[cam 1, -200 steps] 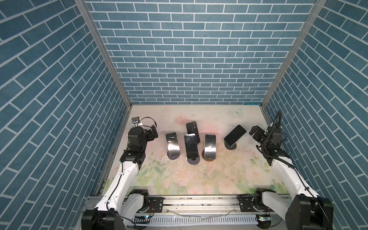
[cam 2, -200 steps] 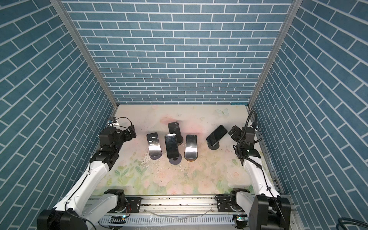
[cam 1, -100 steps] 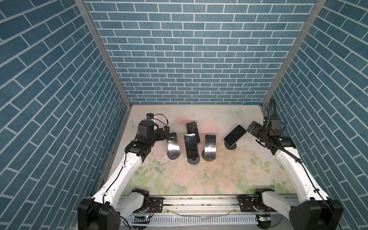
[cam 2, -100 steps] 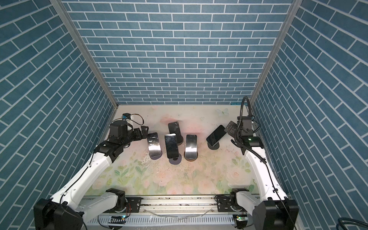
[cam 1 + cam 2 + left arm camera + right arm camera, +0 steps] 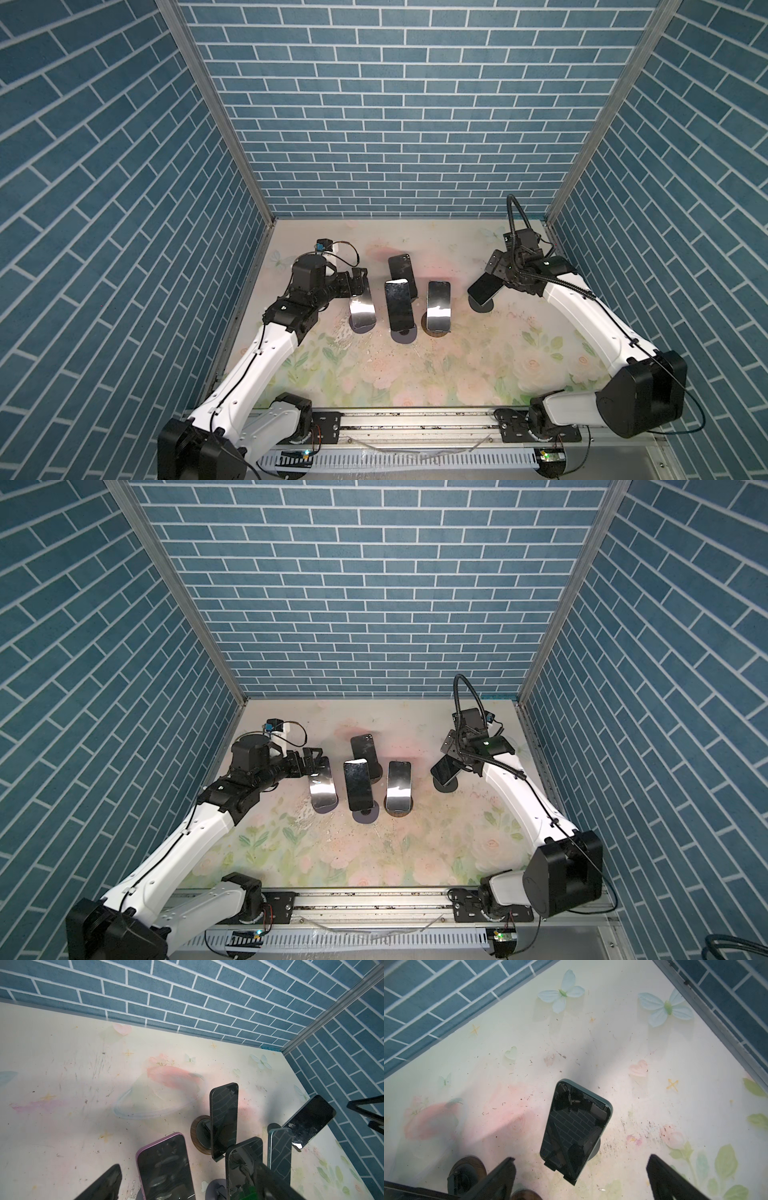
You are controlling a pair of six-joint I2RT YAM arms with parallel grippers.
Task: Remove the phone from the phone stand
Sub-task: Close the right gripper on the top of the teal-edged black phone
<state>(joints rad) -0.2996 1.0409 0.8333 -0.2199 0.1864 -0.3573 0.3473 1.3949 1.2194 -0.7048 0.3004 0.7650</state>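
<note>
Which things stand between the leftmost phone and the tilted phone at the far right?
Three other phones, seen in both top views: the middle phone, the rear phone and the right-centre phone.

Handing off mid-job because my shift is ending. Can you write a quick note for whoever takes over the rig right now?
Left gripper: open, at the top of the leftmost phone, not closed on it.
Right gripper: open, above and short of the tilted rightmost phone, no grip.
Three middle phones and both of these sit on stands on the floral table.
Done: nothing removed.
Left: close on a phone, lift it off its stand, set it down.
</note>
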